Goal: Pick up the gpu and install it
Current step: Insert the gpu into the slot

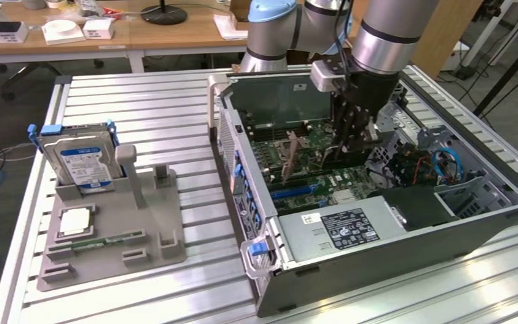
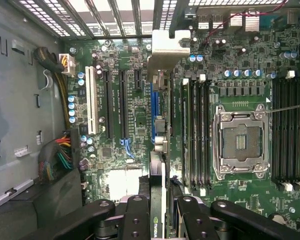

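Open case [image 1: 394, 223] on a slatted table [image 1: 133, 101], with the arm reaching down into it. The gripper [image 1: 353, 142] hangs over the motherboard [image 2: 240, 65], and its two fingers [image 2: 135, 220] are drawn in to a narrow gap, clamped on the two faces of the one gpu [image 2: 159, 135]. The gpu stands on edge, so the wrist view sees it as a thin strip. Its long axis runs parallel to the expansion slots. Its pale metal bracket [image 2: 167, 50] points toward the vented case wall [image 2: 115, 15], and the opposite end sits between the fingers. The card lies along the one blue slot [image 2: 152, 107], between the one white slot [image 2: 91, 100] and the one CPU socket [image 2: 241, 142]; whether it is seated cannot be told. On the exterior view's left, well apart from the case, one grey stand [image 1: 151, 223] holds one hard drive [image 1: 81, 162] upright and one memory stick [image 1: 106, 241] lying flat.
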Action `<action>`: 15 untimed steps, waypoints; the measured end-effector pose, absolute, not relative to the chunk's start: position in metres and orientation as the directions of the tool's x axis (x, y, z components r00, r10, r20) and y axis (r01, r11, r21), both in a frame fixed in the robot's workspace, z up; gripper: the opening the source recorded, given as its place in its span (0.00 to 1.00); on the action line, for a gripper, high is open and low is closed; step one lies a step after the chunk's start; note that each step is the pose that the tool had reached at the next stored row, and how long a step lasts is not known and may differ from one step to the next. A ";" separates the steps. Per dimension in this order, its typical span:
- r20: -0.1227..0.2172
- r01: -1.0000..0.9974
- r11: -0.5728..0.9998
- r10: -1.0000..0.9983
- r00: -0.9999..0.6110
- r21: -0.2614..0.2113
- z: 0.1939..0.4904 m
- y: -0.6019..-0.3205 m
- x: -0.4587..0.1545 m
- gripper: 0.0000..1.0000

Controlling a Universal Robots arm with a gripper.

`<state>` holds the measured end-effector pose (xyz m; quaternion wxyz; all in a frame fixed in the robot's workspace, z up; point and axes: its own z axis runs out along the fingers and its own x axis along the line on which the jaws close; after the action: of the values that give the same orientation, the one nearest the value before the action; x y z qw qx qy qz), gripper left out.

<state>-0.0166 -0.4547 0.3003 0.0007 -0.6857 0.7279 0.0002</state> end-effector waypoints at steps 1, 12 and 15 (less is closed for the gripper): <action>-0.001 -0.998 0.060 -0.998 -0.060 -0.001 0.300 -0.455 -0.017 0.26; -0.001 -0.998 0.060 -0.998 -0.060 -0.001 0.300 -0.456 -0.021 0.26; -0.001 -0.998 0.060 -0.998 -0.060 -0.001 0.299 -0.456 -0.023 0.26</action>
<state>-0.0229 -0.4559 0.2990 0.0007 -0.6857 0.7279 0.0002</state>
